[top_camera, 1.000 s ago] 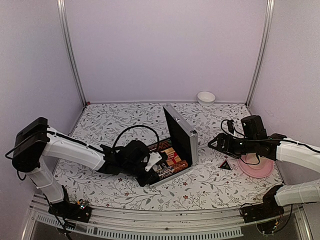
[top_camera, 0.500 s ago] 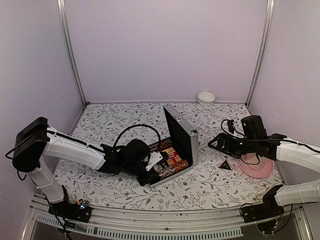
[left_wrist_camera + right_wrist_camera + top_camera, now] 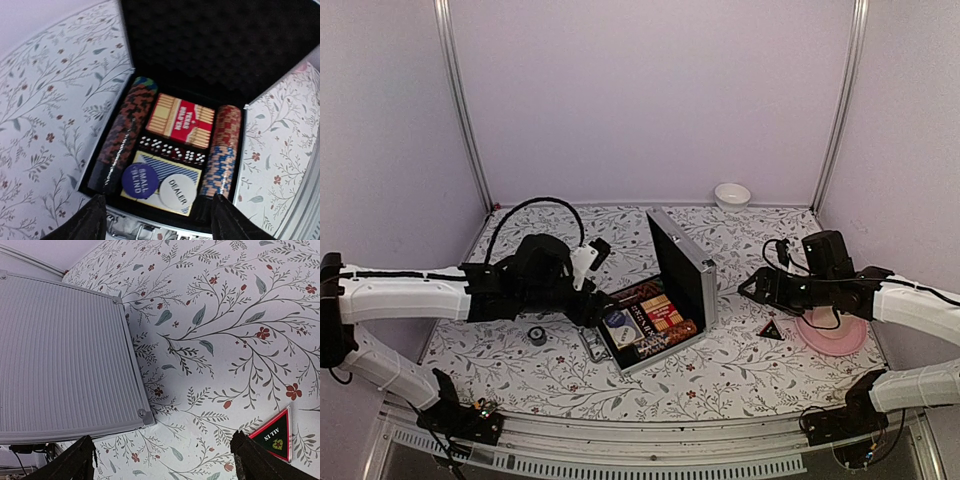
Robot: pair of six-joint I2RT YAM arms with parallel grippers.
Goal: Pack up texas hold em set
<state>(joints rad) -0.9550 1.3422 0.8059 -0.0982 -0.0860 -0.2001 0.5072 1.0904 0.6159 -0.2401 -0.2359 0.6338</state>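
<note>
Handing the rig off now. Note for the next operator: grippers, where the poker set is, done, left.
Left gripper: open, empty, at the briefcase's front edge.
Right gripper: open, empty, beside the upright lid.
Done: chips, red deck, dice, Small Blind and Dealer buttons sit inside the open briefcase.
Left: black round button and All In triangle lie on the table, outside; pack them, then shut the lid.

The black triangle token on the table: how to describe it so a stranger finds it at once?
Start at the open silver briefcase in the middle of the floral table and look right, toward the pink plate. The triangle token lies flat between them, near the plate. It alone has three corners: black, red-edged, marked ALL IN, while the buttons in the case are round.
</note>
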